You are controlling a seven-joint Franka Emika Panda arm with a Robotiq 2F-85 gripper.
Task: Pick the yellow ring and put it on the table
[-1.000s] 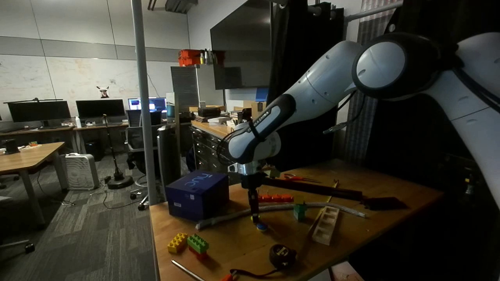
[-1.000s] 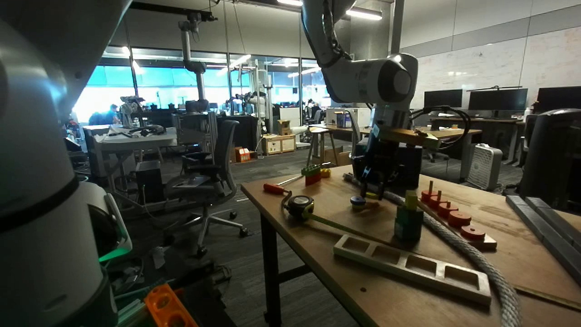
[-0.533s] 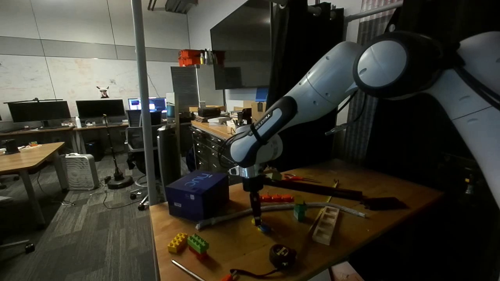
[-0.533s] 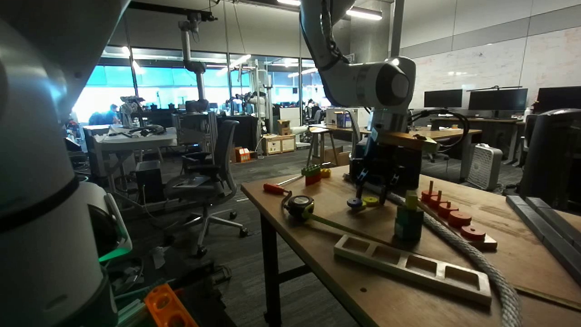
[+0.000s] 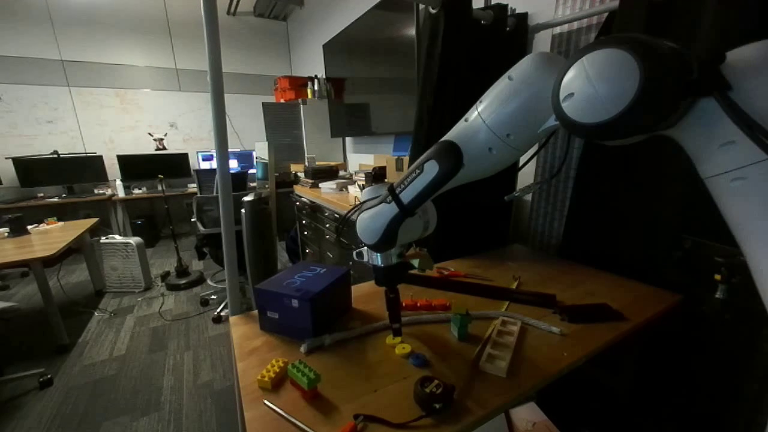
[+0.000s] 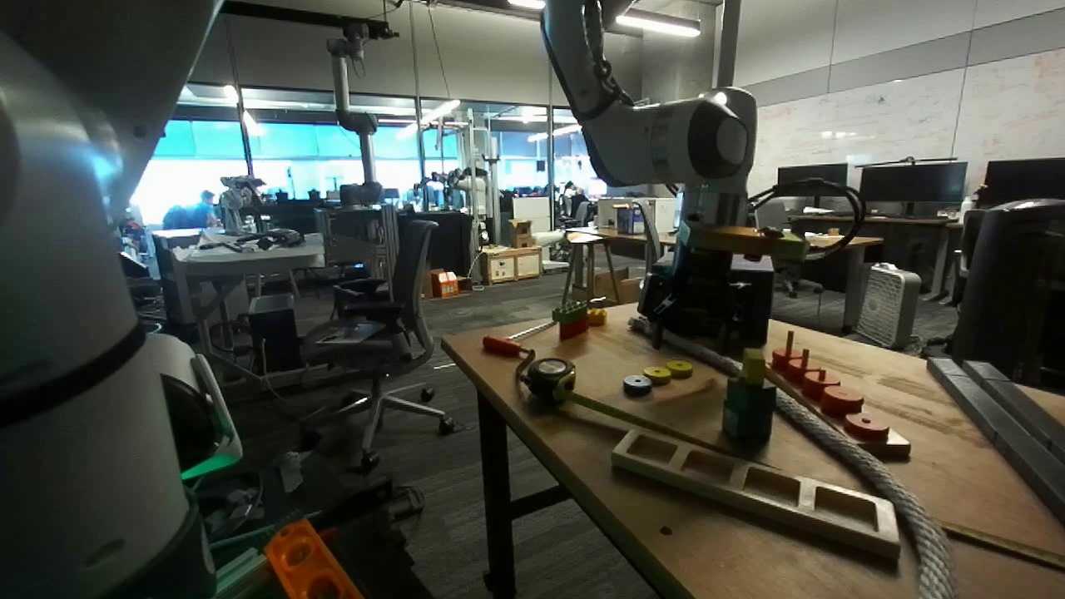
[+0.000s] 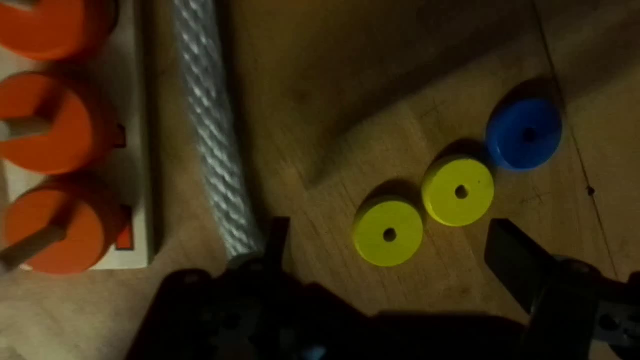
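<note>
Two yellow rings lie flat on the table (image 5: 360,384); in the wrist view the nearer yellow ring (image 7: 382,252) sits between the spread fingertips, and the farther yellow ring (image 7: 472,205) lies close beside it, toward the right finger (image 7: 515,265). Touching or nearly touching the latter is a blue ring (image 7: 517,120). My gripper (image 7: 390,222) is open and grips nothing. In an exterior view its tips hover above and behind the row of yellow ring (image 6: 680,368), yellow ring (image 6: 657,375) and blue ring (image 6: 637,384).
A grey rope (image 7: 210,120) runs just left of the jaws, with orange discs on pegs (image 7: 55,120) beyond it. Around stand a dark blue box (image 5: 303,300), a tape measure (image 5: 433,393), green blocks (image 6: 749,408), a wooden compartment piece (image 6: 753,491) and toy bricks (image 5: 304,375).
The jaws have spread apart and the gripper has risen off the rings. The blue ring has shifted toward the tape measure, and a second yellow ring now shows plainly next to it.
</note>
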